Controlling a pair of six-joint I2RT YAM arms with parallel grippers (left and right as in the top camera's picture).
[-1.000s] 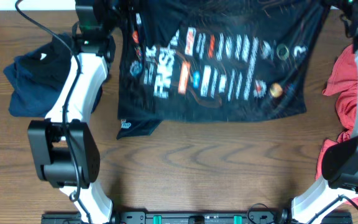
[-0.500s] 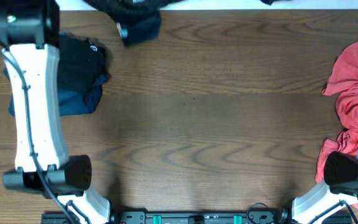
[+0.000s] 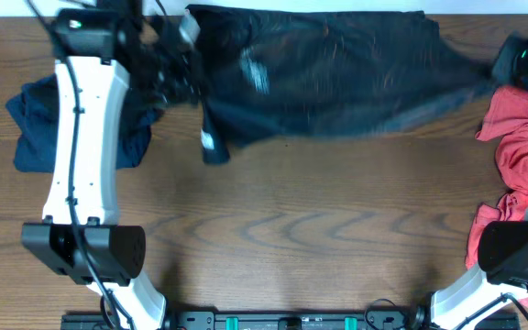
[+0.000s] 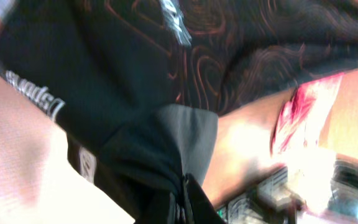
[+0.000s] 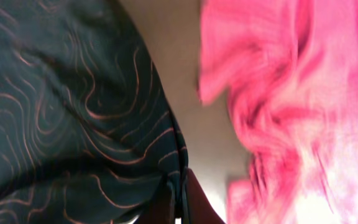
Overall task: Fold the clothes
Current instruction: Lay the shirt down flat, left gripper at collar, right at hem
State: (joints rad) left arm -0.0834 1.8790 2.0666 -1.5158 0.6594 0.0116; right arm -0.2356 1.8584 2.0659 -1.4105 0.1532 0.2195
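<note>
- Spanning the far side of the table, black sports jersey with thin orange contour-line print: pinched at both ends and pulled wide between the arms, probably to spread it flat before the first fold. It is blurred from overhead, so how much of it touches the wood cannot be told. One loose corner hangs nearest the left arm.
- Coral-red garment: crumpled heap at the right edge, apparently waiting its turn, unfolded.
- Dark navy garment: bunched at the left edge, beside the left arm.
- Left gripper: jaws clamped on a dark fold of the jersey.
- Right gripper: jaws clamped on the jersey's hem, just beside the coral-red cloth.
- Table: brown wood-grain top, bare across the middle and near side, offering room for folding. Of the room, only a pale strip past the far edge shows.
</note>
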